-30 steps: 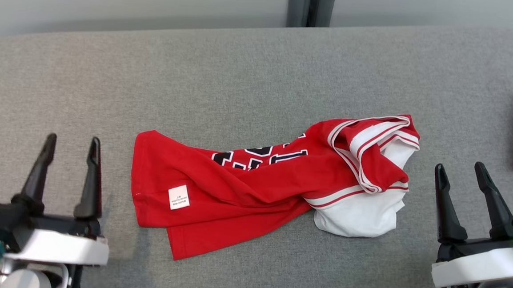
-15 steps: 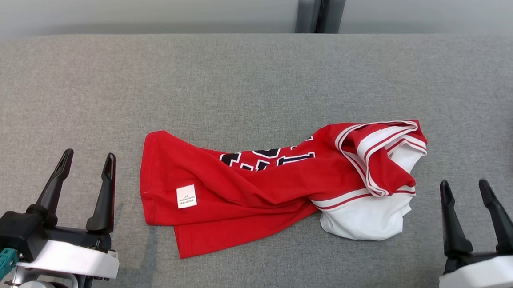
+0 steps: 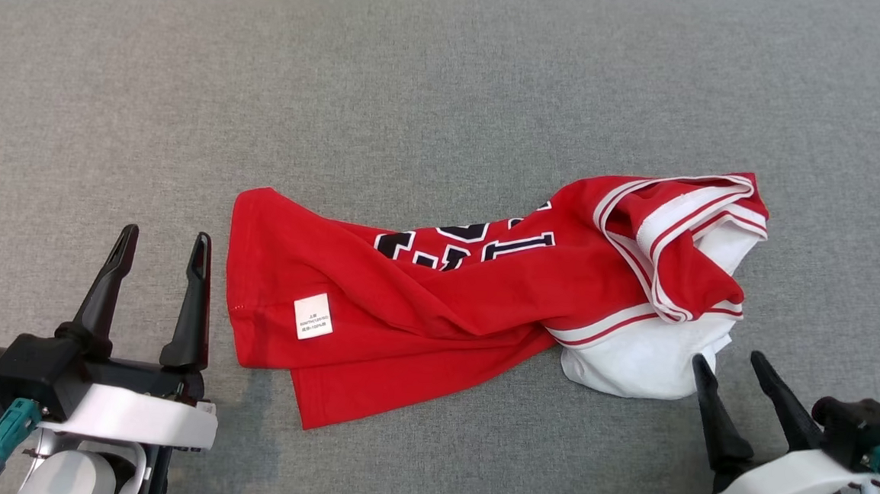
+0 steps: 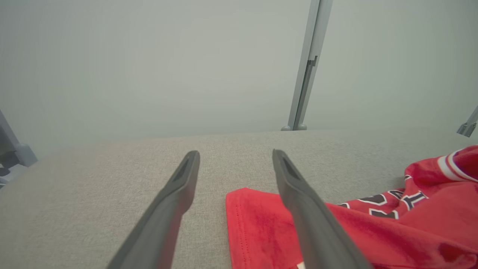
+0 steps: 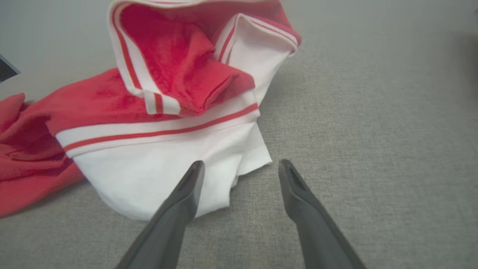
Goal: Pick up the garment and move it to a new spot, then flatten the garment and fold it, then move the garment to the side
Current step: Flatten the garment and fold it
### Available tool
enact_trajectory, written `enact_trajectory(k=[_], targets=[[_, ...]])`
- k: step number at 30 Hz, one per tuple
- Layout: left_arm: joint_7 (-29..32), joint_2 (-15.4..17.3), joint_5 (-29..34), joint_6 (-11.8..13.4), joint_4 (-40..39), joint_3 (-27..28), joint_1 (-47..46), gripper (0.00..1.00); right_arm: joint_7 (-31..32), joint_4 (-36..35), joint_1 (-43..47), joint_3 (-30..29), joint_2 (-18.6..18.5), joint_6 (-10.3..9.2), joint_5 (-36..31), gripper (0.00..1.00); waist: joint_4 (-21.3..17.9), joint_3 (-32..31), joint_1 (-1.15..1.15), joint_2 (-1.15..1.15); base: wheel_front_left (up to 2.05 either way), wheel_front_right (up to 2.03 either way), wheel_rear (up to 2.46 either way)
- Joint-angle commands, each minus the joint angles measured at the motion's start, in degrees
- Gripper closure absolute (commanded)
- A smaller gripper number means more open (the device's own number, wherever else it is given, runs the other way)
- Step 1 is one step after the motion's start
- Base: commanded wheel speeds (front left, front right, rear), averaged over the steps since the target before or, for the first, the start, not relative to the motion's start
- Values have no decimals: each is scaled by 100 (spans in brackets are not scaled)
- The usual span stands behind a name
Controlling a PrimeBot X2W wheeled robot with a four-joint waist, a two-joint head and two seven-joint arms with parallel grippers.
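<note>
Head view: dipped since a second ago (camera shift, not cloth). Closing in: right gripper [image 3: 729,359] now just beside the white end of the crumpled red jersey [image 3: 445,293] mid grey cushion [image 3: 450,87], left gripper [image 3: 165,234] nearer its hem. Both wide open, empty. Suggests pickup next.

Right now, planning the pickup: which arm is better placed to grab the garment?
Right, probably: the right end effector, open, points at the white end of the garment, cloth just ahead. The left end effector, open, sits alongside the red hem.
</note>
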Motion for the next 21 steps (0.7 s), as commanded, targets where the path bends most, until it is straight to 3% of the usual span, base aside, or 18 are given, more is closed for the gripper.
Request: enact_trajectory(k=[1, 6, 7, 9, 10, 15, 21], targets=[[-35, 6, -12, -24, 23, 4, -123, 0, -135, 54, -145, 10, -47, -2, 82, 0, 0, 89, 0, 0, 0, 0, 0], [-54, -7, 34, -55, 76, -27, -256, 0, -154, 323, -420, 337, -187, -1, 318, 0, 40, 228, 0, 0, 0, 0, 0], [-49, -13, 39, -55, 85, -35, -262, 0, -147, 362, -427, 379, -206, -1, 360, 43, 47, 240, 0, 0, 0, 0, 0], [-61, -21, 49, -53, 102, -38, -292, 0, -215, 345, -470, 413, -241, -1, 407, 73, 58, 265, 0, 0, 0, 0, 0], [-66, -21, 50, -50, 108, -34, -304, 0, -226, 331, -466, 427, -252, -1, 426, 100, 60, 269, 0, 0, 0, 0, 0], [-89, -15, 49, -10, 130, 10, -241, 0, -177, -37, -373, 463, -348, -1, 429, 100, 11, 234, 0, 0, 0, 0, 0], [-92, 26, 47, 56, 98, 76, -109, 0, 545, -981, -46, 455, -407, -1, 659, 100, -95, 138, 0, 0, 0, 0, 0]])
